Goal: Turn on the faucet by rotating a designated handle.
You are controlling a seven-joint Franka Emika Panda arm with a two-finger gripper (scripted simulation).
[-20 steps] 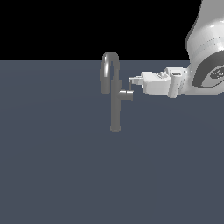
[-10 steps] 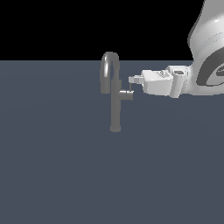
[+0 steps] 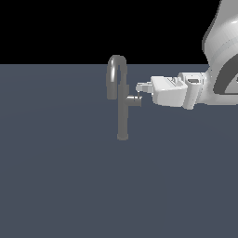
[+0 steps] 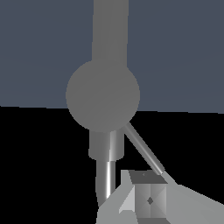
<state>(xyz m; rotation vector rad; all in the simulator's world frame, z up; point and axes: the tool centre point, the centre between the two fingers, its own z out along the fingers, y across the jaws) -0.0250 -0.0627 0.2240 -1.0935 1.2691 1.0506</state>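
Observation:
The grey faucet (image 3: 122, 111) stands upright with its gooseneck spout at the top and a short side stub (image 3: 135, 101) pointing to the exterior view's right. In the wrist view the stub's round end (image 4: 103, 95) faces the camera. From its edge the thin handle (image 4: 144, 151) slants down to my gripper (image 4: 141, 194). Its fingertips (image 4: 148, 199) sit together at the rod's tip and look shut, with nothing between them. In the exterior view my gripper (image 3: 138, 87) hangs just above the stub's outer end, beside the spout. There the handle is thin and only faintly visible.
The faucet rises from a flat dark blue-grey surface (image 3: 69, 186). My white arm (image 3: 218, 69) reaches in from the exterior view's right at about the stub's height.
Almost nothing differs. The hand has shifted by only a few pixels next to the stub, and the faucet looks the same.

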